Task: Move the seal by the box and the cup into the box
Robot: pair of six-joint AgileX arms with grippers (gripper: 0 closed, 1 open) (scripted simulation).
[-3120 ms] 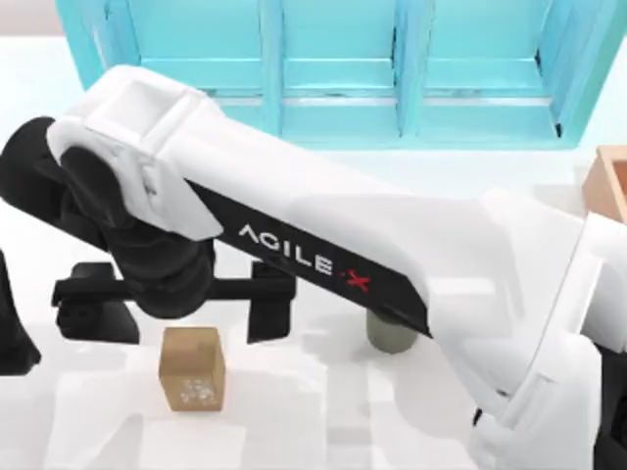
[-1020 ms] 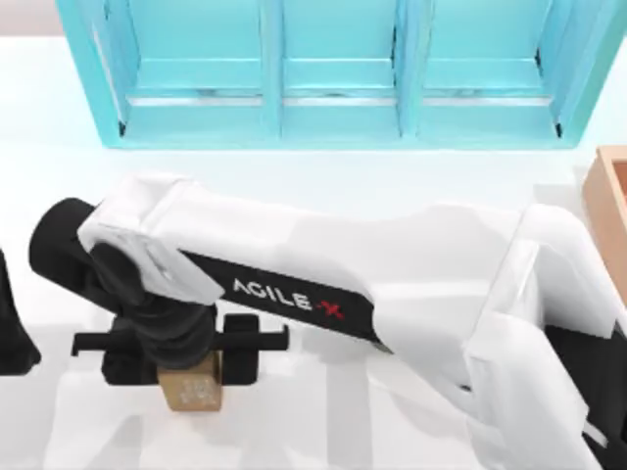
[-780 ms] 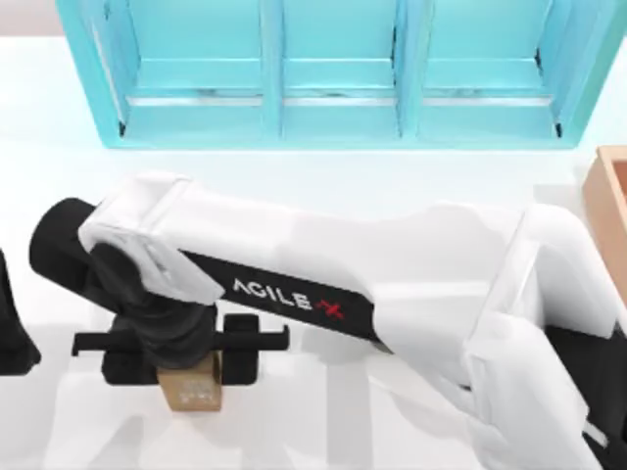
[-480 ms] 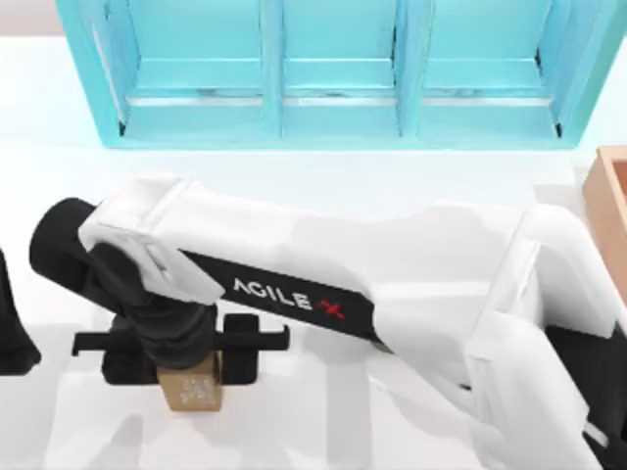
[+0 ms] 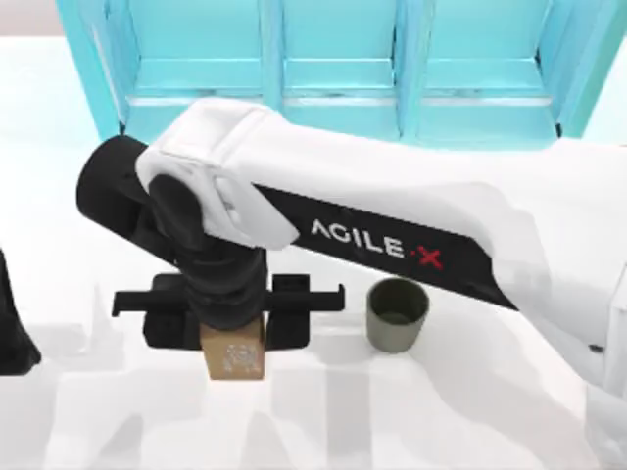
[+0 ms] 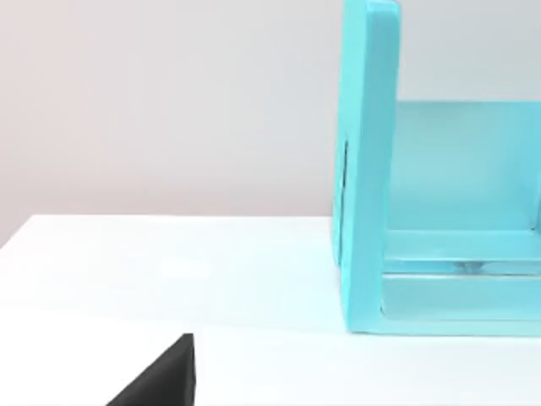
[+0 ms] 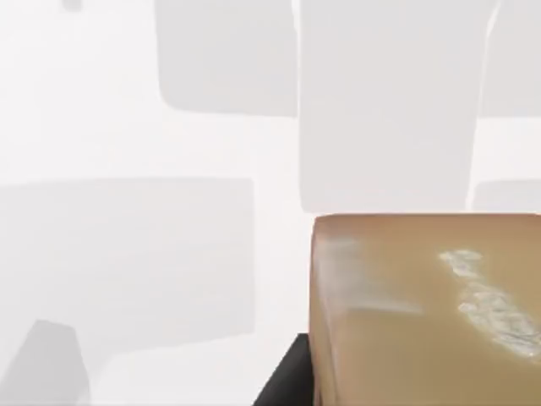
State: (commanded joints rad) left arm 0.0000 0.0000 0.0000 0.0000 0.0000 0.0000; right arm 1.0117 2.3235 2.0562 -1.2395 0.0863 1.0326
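Note:
The seal (image 5: 233, 360), a small tan block with white marks on its face, hangs between the black fingers of my right gripper (image 5: 232, 335), which is shut on it. In the right wrist view the seal (image 7: 423, 313) sits close up, with the white table far below it. The dark olive cup (image 5: 397, 314) stands upright on the table to the right of the seal, partly under my right arm. The box is out of view. My left arm (image 5: 12, 333) stays parked at the table's left edge, and a dark part of it (image 6: 161, 382) shows in the left wrist view.
A turquoise shelf cabinet (image 5: 333, 69) runs along the back of the table; its side wall (image 6: 368, 169) stands ahead in the left wrist view. My white right arm (image 5: 392, 235) spans the table from the right. Bare white table (image 5: 392, 421) lies in front.
My right gripper has risen with the seal held in it and shifted to the right and toward the back. The cup, hidden under the arm before, now shows.

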